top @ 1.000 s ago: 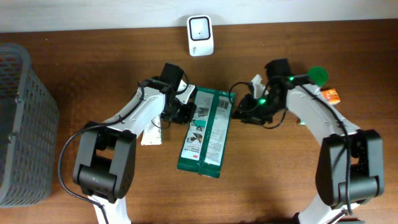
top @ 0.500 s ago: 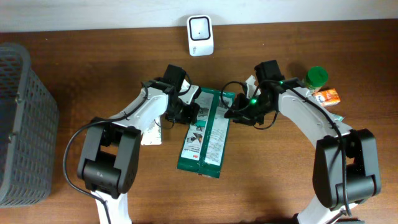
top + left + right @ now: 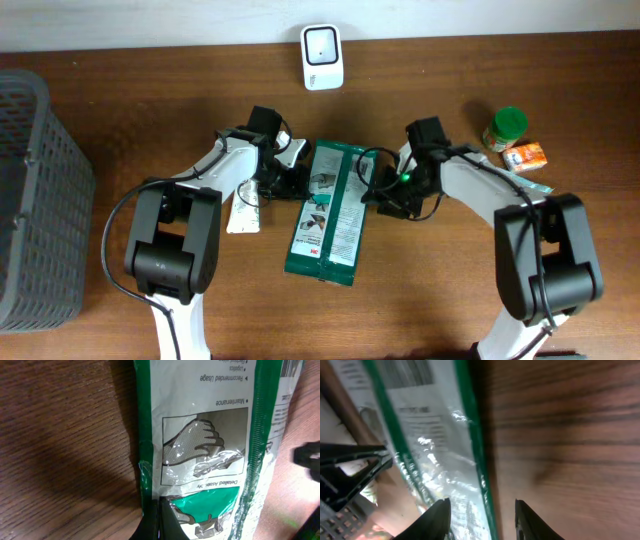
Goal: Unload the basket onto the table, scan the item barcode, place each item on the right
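The table point(image 3: 450, 300) is of dark brown wood with a clear grain. At its far side there is a strip of pale wall point(image 3: 500, 15).

The green and white package point(image 3: 330, 215) lies flat near the middle of the table, between the two arms. Its long axis goes from 6 o'clock to 12 o'clock. The near end leans a little toward 7 and the far end a little toward 1. The printed side with the drawing of a glove is up.

At 9 o'clock of the package lies a small white packet point(image 3: 243, 212). The left gripper point(image 3: 152, 520) is clenched, with its tips together at the green left edge of the package. I cannot tell if it pinches the film. At 3 o'clock the right gripper point(image 3: 480, 510) is released, and its fingers point(image 3: 439, 517) stand apart over the right edge of the package.

Far at 9 o'clock stands a grey basket point(image 3: 40, 200). At 2 o'clock stand a green jar point(image 3: 505, 127) and an orange box point(image 3: 527, 155). At 12 o'clock, near the wall, stands the white scanner point(image 3: 322, 43).
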You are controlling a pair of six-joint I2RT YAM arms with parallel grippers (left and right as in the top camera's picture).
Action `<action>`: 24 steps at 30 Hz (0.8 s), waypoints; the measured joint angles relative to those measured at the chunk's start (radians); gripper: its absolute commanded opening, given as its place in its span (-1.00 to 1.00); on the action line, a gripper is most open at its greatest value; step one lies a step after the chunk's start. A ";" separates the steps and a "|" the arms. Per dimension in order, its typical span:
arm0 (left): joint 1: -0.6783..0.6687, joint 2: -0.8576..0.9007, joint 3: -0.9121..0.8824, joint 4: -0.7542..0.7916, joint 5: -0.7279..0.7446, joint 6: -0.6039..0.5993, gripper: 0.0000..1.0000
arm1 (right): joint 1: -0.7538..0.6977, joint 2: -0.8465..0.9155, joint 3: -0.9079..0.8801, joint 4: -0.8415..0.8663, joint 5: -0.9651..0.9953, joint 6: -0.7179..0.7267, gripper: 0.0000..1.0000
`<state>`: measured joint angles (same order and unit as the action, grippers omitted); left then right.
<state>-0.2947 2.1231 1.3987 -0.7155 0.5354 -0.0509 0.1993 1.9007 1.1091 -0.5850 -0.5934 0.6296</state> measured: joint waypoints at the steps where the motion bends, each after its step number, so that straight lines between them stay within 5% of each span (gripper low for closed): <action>1: 0.000 0.000 0.000 0.000 0.000 0.000 -1.00 | 0.000 0.004 -0.006 0.010 -0.005 0.012 -0.22; 15: 0.002 0.001 0.000 -0.001 0.004 -0.003 -1.00 | 0.127 0.023 -0.069 0.304 -0.076 0.134 -0.22; 24: 0.003 0.001 0.001 -0.005 0.005 -0.003 -1.00 | 0.061 0.031 -0.060 0.511 -0.164 0.075 -0.22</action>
<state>-0.2913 2.1239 1.3998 -0.7200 0.5400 -0.0536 0.2607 1.9312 1.0496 -0.0738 -0.7578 0.7044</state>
